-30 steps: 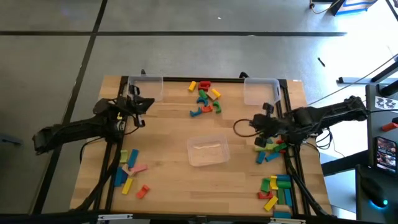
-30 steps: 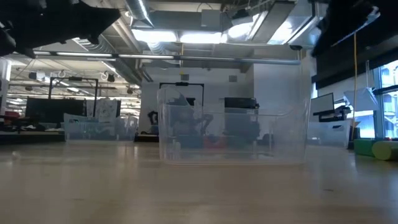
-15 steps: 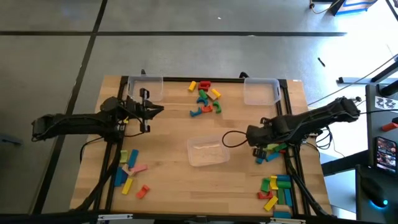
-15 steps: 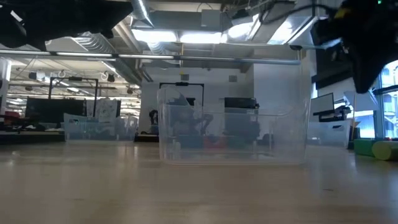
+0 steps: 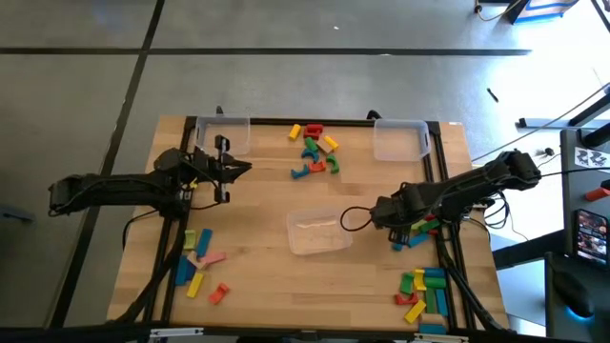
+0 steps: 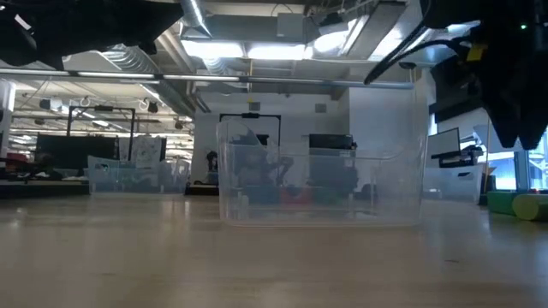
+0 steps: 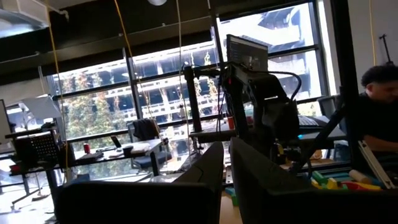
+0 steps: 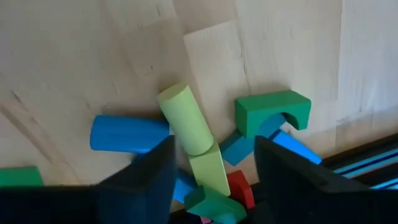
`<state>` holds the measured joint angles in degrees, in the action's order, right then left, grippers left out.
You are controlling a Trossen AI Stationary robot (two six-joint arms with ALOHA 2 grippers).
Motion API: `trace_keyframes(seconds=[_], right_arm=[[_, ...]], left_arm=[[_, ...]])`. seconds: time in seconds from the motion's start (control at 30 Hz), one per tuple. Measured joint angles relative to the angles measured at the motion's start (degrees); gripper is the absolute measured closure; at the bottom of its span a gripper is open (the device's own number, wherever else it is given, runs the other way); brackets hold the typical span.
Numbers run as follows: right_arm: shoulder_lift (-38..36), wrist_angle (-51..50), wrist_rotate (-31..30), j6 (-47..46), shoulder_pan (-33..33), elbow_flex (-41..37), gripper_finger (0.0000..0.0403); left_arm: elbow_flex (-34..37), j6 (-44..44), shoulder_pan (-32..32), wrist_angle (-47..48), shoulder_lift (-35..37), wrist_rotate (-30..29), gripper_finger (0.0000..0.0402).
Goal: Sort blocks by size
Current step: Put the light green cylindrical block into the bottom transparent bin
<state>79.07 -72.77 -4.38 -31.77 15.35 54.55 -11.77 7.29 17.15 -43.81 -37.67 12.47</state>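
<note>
Right end effector (image 8: 211, 171) now spread open over light-green cylinder (image 8: 185, 118), apparently descending to grasp it; left end effector closed.

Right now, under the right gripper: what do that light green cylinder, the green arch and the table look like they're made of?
Light green cylinder: probably painted wood, with an even matte coat and no glare.
Green arch: likely the same, with opaque flat green paint and crisp cut edges.
Table: pale wood planks, with visible grain lines and board seams, and a smooth, low-sheen finish.
Paint hides any grain on both blocks, so wood is a guess.
</note>
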Motion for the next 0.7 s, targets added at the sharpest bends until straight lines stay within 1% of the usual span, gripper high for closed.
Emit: trace_keyframes(seconds=[0.1, 0.2, 0.43, 0.57, 0.7], right_arm=[[0.0, 1.8, 1.0, 1.7, 0.1, -2.3, 0.0151], [0.0, 4.4, 1.0, 3.7, 0.1, -5.2, 0.0137], [0.0, 12.8, 1.3, 6.5, 0.1, -9.8, 0.0134], [0.0, 14.0, 2.5, 6.5, 0.1, -11.8, 0.0134], [0.0, 17.6, 4.0, 6.3, 0.1, -13.8, 0.0134]], left_arm=[[0.0, 0.0, 0.0, 0.0, 0.0, 0.0, 0.0377], [0.0, 0.0, 0.0, -0.1, 0.0, 0.0, 0.0377], [0.0, 0.0, 0.0, -0.1, 0.0, 0.0, 0.0377], [0.0, 0.5, 0.0, -0.1, 0.0, 0.0, 0.0377], [0.0, 0.5, 0.0, -0.1, 0.0, 0.0, 0.0377]])
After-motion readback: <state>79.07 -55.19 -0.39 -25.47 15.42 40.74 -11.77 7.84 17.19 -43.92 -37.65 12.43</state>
